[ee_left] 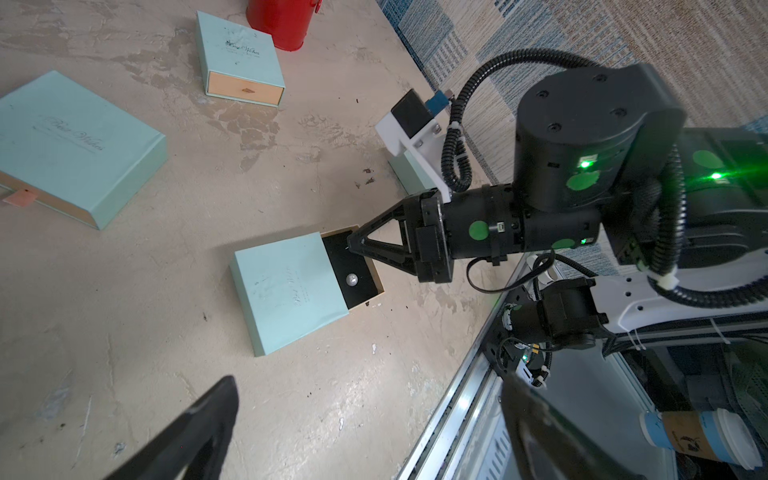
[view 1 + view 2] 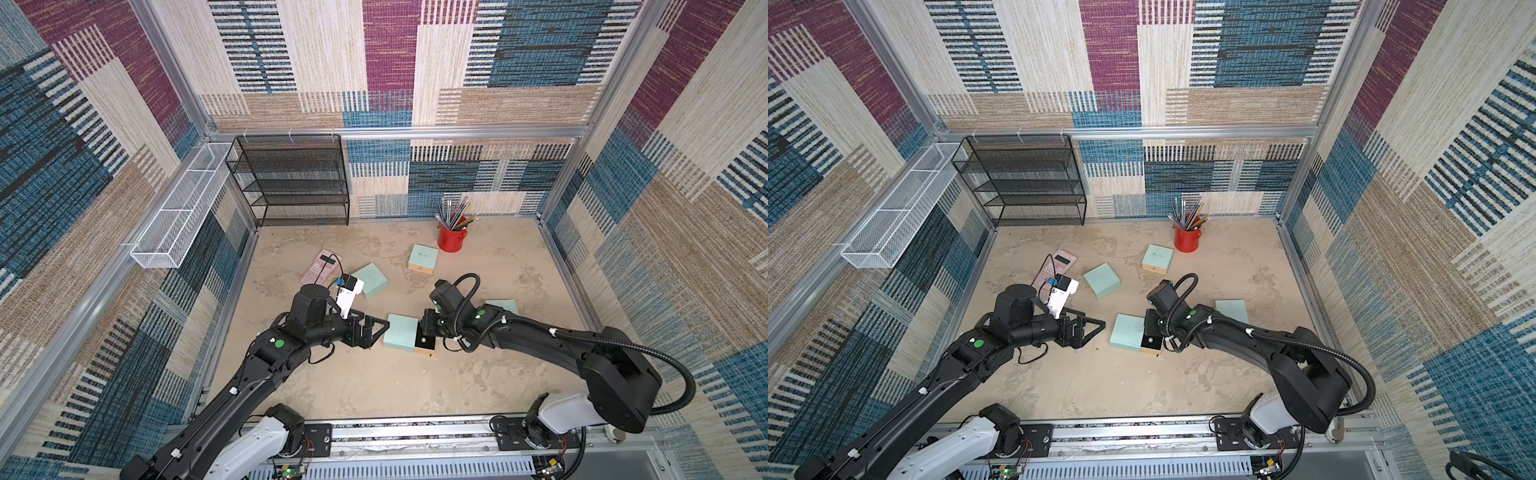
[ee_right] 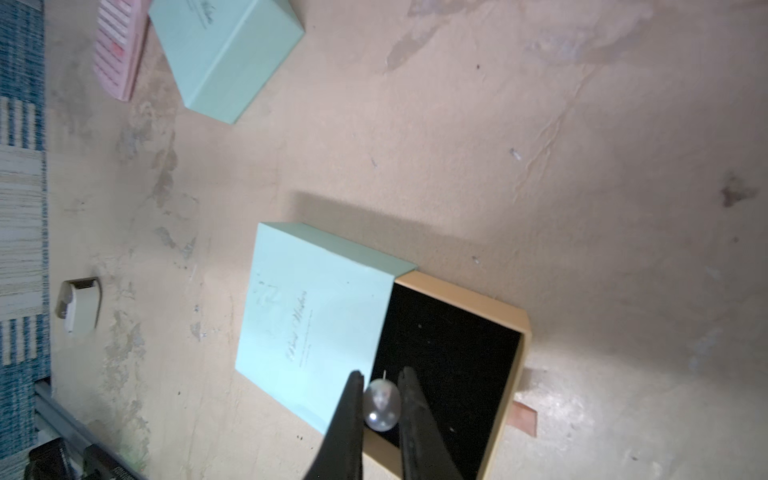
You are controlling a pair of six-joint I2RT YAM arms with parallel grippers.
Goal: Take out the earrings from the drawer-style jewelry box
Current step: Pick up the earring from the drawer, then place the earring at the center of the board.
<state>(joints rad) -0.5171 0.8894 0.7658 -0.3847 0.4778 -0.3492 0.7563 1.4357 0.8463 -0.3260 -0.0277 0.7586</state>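
Right wrist view: right gripper [image 3: 381, 374] pinches earring [image 3: 382, 405] over drawer [image 3: 457, 345].

Matt card, dark nap, gloss
We see the jewelry box [image 3: 316, 316] in smooth matt card, its drawer [image 3: 457, 345] lined with black velvety cloth, the earring [image 3: 382, 405] pearly and glossy, the table [image 3: 540, 124] rough.

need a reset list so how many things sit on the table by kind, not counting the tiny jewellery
mint-green boxes: 4
pink calculator: 1
red pot of pencils: 1
black mesh shelf: 1
small white object: 1
total: 8
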